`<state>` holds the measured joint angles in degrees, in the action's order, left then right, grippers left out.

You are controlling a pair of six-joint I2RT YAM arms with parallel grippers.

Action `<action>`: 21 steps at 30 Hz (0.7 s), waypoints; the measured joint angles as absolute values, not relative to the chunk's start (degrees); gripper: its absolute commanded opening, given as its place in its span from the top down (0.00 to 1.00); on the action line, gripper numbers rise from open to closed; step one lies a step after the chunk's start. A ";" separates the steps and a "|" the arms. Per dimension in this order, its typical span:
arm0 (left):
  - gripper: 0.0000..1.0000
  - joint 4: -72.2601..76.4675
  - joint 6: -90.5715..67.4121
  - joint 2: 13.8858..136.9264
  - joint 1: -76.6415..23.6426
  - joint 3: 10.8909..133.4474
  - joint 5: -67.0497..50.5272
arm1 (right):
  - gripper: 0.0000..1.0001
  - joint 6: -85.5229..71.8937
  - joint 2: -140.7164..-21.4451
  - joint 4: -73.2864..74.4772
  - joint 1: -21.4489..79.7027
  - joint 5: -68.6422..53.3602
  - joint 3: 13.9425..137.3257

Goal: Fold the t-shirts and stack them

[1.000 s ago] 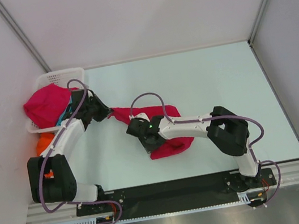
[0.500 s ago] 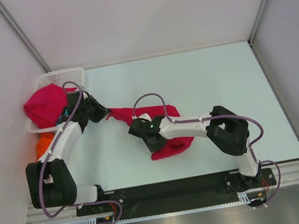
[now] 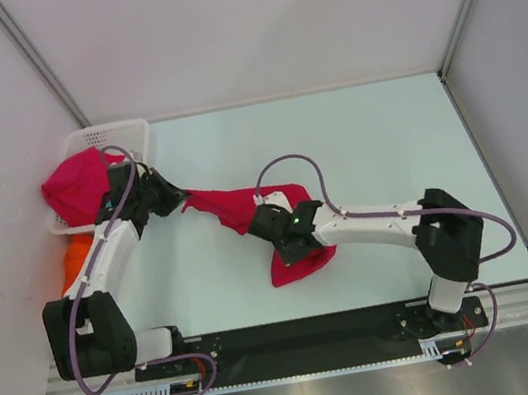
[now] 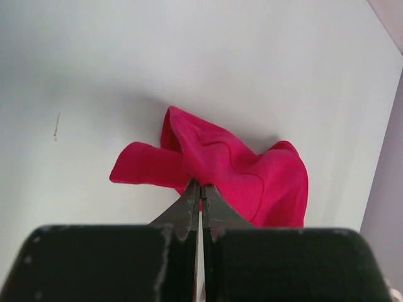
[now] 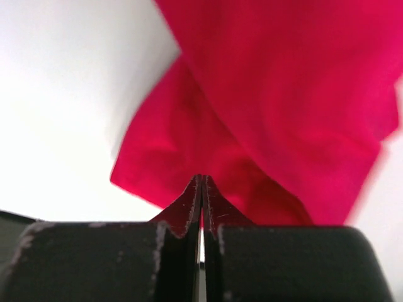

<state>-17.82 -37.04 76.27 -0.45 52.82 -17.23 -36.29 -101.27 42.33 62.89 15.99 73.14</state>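
A: Where is the held cloth seen?
B: A crimson t-shirt is seen on the pale, smooth worktop, between the two arms. It is soft, matte and crumpled. One end is drawn out into a narrow strip towards the left tool, and the rest is bunched in a lobed heap under and beside the right tool.

A: State of the left tool?
B: It is clenched on the crimson t-shirt. In the left wrist view the dark tapered fingers are pressed together. A fold of the cloth is pinched at the tips, with rounded ridges rising behind it.

A: And the right tool?
B: It is also closed, but empty, above the same garment. In the right wrist view the tips are met with no gap. The red cloth lies below them in broad smooth sheets, blurred at the right edge.

A: Other shirts?
B: A second crimson t-shirt is draped in a rumpled mound over the white lattice basket at the far left. An orange t-shirt is partly shown just nearer, half hidden by the left arm. A teal one can just be made out in the basket.

A: Anything else?
B: A purple cable is looped in an arc over the right arm.
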 measured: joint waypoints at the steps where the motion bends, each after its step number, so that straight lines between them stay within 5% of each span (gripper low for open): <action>1: 1.00 -18.09 -37.01 75.77 0.01 52.82 -17.26 | 1.00 -36.49 -99.24 42.98 62.89 16.80 72.73; 10: 1.00 -20.95 -36.40 71.61 3.84 52.82 -17.91 | 1.00 -37.95 -84.51 48.27 62.61 23.18 71.09; 13: 1.00 -21.12 -36.01 70.54 4.51 52.82 -19.81 | 0.81 -38.33 -83.26 49.58 62.43 23.18 70.74; 14: 1.00 -21.12 -36.01 70.48 4.54 52.82 -20.32 | 0.64 -38.72 -83.61 49.69 62.43 23.09 70.74; 17: 1.00 -21.30 -35.99 70.43 4.54 52.82 -21.43 | 0.40 -39.42 -86.35 49.89 62.87 22.87 70.81; 21: 1.00 -22.17 -35.81 70.06 4.54 52.82 -21.43 | 0.32 -39.38 -91.83 49.82 64.51 21.80 72.23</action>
<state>-22.17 -35.81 70.06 4.54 52.82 -21.43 -39.38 -91.83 49.82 64.51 21.80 72.23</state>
